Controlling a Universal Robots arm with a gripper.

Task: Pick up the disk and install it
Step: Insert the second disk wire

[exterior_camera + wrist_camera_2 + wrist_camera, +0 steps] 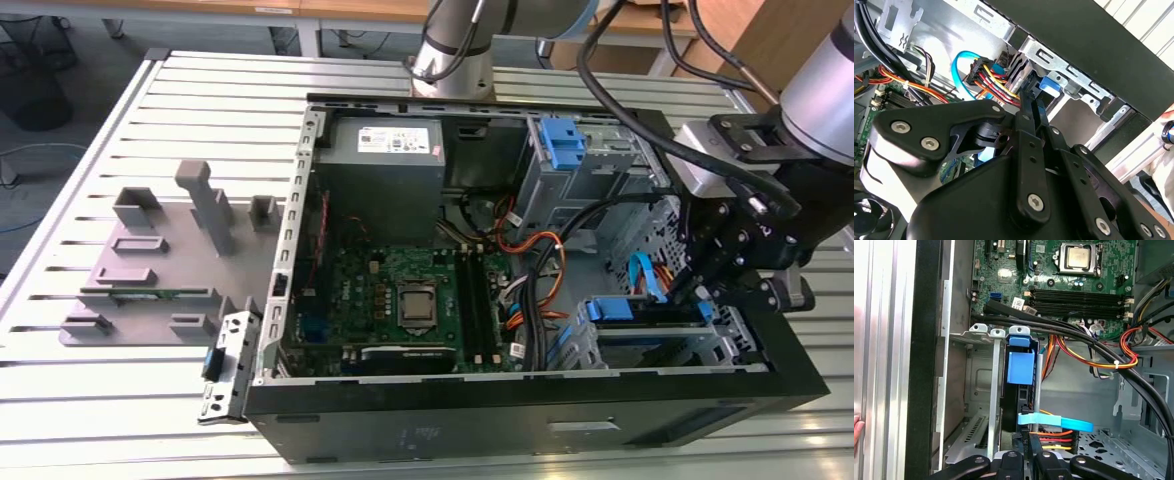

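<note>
Disk (1019, 371) seated upright in case (534, 425) drive bay, blue rail visible. Gripper (747, 262) positioned at disk's cabled end; finger state nearly closed, apparently on something. Blue cable (1054, 421) beside connector.

Black screw-studded end effector (1026, 107); silver arm (454, 45).

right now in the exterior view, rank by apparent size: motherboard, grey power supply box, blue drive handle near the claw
1. motherboard
2. grey power supply box
3. blue drive handle

The handle is plainly smallest; the first two are closer in size.
</note>
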